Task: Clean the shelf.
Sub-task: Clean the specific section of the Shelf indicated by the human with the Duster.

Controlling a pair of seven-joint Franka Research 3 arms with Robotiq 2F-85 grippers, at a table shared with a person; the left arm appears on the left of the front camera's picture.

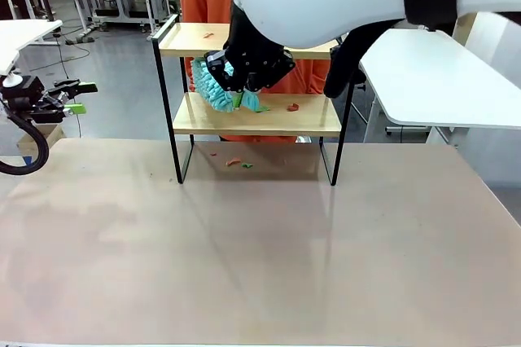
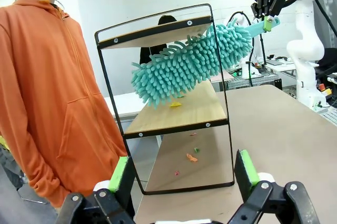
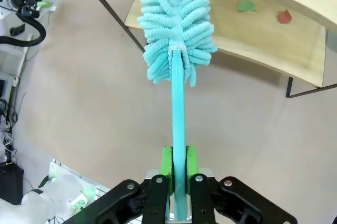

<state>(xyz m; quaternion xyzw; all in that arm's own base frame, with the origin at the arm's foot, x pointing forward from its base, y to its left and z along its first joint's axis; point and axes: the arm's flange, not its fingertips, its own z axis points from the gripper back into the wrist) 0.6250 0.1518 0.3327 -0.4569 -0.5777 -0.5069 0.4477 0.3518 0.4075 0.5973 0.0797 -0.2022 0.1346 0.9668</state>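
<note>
Right jaws pinch one fluffy teal duster by flat handle; left jaws wide, empty. One two-tier wood, black-framed shelf on surface; a few scraps on lower board.

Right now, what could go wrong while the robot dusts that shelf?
The duster in the right gripper might flick the scraps off the lower board onto the table, where some lie already. It could also catch the thin frame of the shelf and shove it towards the person standing close behind.
</note>
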